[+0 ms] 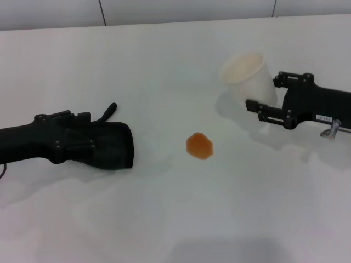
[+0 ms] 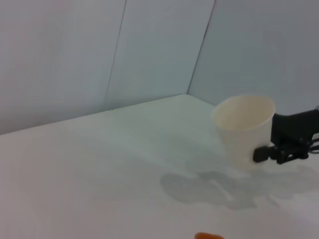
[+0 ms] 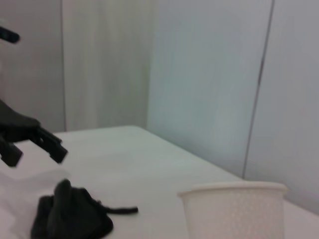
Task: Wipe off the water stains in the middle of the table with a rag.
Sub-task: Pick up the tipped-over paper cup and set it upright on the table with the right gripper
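Observation:
The water stains are one small orange blot (image 1: 199, 146) in the middle of the white table (image 1: 181, 219); its edge (image 2: 209, 236) just shows in the left wrist view. The black rag (image 1: 112, 147) lies as a lump left of the blot, a thin tab sticking up from it. My left gripper (image 1: 90, 137) hangs directly over the rag (image 3: 70, 216). In the right wrist view the left gripper (image 3: 32, 149) has its fingers spread, just above the cloth. My right gripper (image 1: 263, 92) is shut on a white paper cup (image 1: 247, 74) at the right.
The paper cup (image 2: 244, 127) is held off the table to the right of and beyond the blot, casting a shadow (image 2: 214, 186) on the tabletop. Grey wall panels (image 1: 181, 10) run along the table's far edge.

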Controlling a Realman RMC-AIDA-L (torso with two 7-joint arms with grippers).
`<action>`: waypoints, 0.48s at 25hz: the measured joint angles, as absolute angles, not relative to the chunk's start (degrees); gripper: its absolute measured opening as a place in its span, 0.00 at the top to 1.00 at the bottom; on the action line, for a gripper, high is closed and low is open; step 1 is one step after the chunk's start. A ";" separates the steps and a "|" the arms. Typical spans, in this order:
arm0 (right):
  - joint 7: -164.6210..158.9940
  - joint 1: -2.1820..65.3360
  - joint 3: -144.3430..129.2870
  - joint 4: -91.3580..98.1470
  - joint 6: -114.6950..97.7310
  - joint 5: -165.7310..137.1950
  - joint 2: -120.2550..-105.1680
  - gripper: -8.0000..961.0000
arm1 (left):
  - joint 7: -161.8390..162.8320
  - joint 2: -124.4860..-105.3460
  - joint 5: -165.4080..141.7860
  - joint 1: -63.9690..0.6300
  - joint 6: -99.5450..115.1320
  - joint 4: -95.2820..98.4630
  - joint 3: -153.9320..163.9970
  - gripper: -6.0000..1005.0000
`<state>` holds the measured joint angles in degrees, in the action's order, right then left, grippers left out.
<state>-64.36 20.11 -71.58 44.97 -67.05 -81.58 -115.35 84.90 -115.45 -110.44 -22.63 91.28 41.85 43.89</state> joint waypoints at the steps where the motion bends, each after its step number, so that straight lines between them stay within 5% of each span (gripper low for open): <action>1: -64.04 20.13 -71.57 44.22 -66.59 -81.57 -115.36 0.37 | 84.90 -115.46 -110.45 -22.68 91.22 41.85 43.93 0.13; 12: -60.04 19.86 -71.54 37.69 -65.25 -80.56 -115.40 0.37 | 84.90 -115.49 -110.48 -22.84 91.14 41.93 43.88 0.12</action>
<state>-60.04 19.86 -71.54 37.69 -65.25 -80.57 -115.40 84.90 -115.49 -110.48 -22.84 91.14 41.93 43.88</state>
